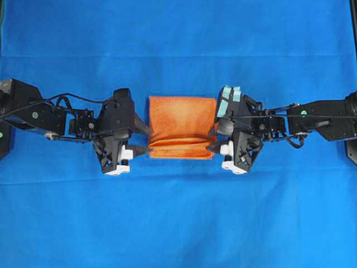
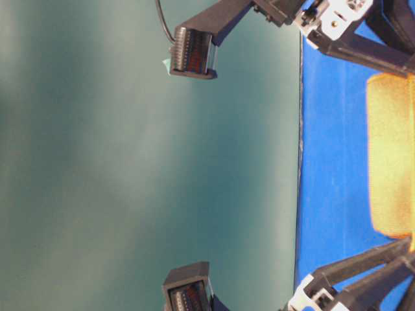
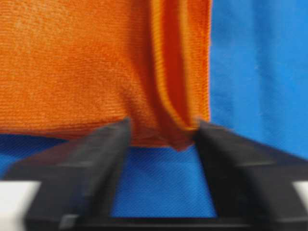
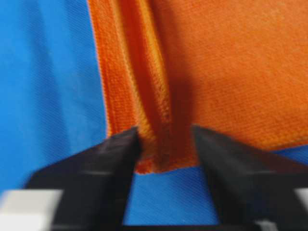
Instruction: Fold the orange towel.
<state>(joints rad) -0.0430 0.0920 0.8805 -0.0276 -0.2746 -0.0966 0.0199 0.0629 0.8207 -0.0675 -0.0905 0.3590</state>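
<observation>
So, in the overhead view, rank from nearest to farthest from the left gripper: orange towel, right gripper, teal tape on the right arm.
1. Square orange terry towel, at the left gripper's tips.
2. Right gripper, across the towel.
3. Teal tape, right and higher.

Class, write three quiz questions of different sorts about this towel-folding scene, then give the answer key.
1. True or false: the square orange terry towel lies on a blue table cloth.
2. Which grippers have their jaws apart? A) left gripper only B) right gripper only C) both
3. Fill in: in the overhead view, the towel's layered fold runs along its ____ edge, nearest the bottom of that picture.

Key: 1 true; 2 C; 3 lower.
</observation>
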